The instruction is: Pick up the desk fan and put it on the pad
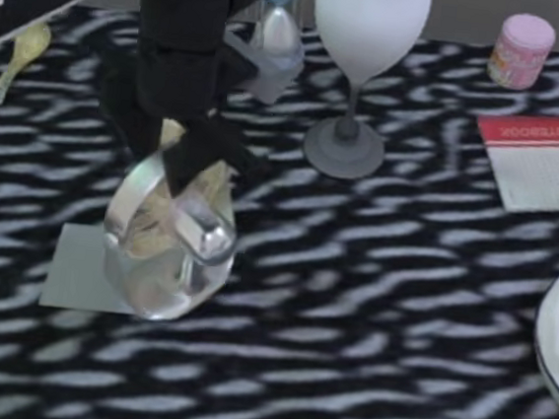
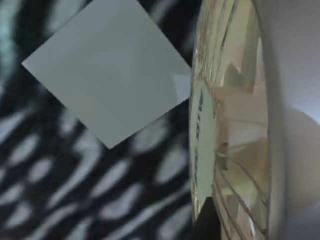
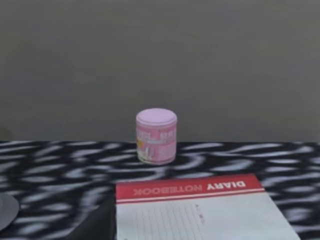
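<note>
The pad lay at eight o'clock on the black-and-white striped table. The desk fan was above the pad's right edge, lifted, pinched by the left gripper. A white goblet on a grey base stood at twelve o'clock, a red-headed notebook at two, a pink jar beyond. The right gripper was out of sight.
</note>
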You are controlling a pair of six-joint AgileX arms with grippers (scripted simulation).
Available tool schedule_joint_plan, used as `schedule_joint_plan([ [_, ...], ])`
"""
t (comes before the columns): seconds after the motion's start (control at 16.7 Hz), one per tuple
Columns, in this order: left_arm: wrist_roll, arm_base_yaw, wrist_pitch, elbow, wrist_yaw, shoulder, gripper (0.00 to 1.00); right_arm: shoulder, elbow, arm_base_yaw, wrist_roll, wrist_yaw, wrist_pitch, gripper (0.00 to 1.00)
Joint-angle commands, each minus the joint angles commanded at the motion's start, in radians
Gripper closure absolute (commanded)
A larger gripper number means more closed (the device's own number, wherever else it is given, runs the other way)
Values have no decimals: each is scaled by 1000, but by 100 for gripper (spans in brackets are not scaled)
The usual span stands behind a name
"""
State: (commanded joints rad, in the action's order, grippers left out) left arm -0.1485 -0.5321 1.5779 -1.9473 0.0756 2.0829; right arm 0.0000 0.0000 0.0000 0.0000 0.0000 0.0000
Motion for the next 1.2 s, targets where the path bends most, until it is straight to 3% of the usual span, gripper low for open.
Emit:
schedule_joint_plan([
  [0.42, 1026, 98, -65, 139, -6, -150, 100, 0, 0, 0, 0, 0, 0, 0],
  [0.66, 1519, 155, -123, 229, -28, -230, 100, 0, 0, 0, 0, 0, 0, 0],
  [0.9, 1854, 201, -171, 307, -54, -282, 100, 0, 0, 0, 0, 0, 0, 0],
  [1.2, 2035, 228, -197, 358, -73, -304, 100, 0, 0, 0, 0, 0, 0, 0],
])
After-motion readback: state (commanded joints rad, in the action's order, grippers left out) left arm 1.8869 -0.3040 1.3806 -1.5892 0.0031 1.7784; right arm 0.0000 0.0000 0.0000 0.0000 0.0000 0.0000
